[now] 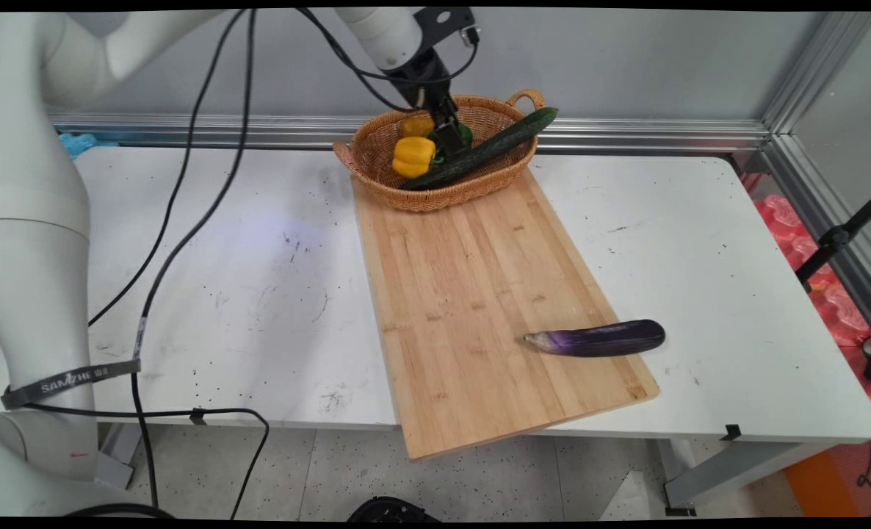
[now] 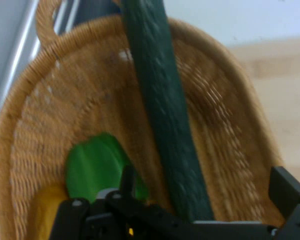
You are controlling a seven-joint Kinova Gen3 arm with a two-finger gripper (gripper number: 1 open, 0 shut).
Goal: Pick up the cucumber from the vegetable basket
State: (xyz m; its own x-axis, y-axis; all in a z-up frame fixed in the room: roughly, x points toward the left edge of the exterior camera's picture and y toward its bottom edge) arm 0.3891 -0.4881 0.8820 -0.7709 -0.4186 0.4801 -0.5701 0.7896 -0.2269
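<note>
White arm, smooth rounded links; black cables hanging; grey strap lettered SAMZHE; black gripper.

Wicker basket holding yellow pepper, green pepper and cucumber, sitting on cutting board's far end; eggplant lying near-right; white desk supporting all.

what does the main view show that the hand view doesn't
Only the main view shows the eggplant lying across the right edge of the wooden board, the yellow pepper whole, and the white table. Only the hand view shows the basket's inner weave up close, beside the gripper. Both show the wicker basket, the long cucumber leaning over its rim, and something green beside it.
</note>
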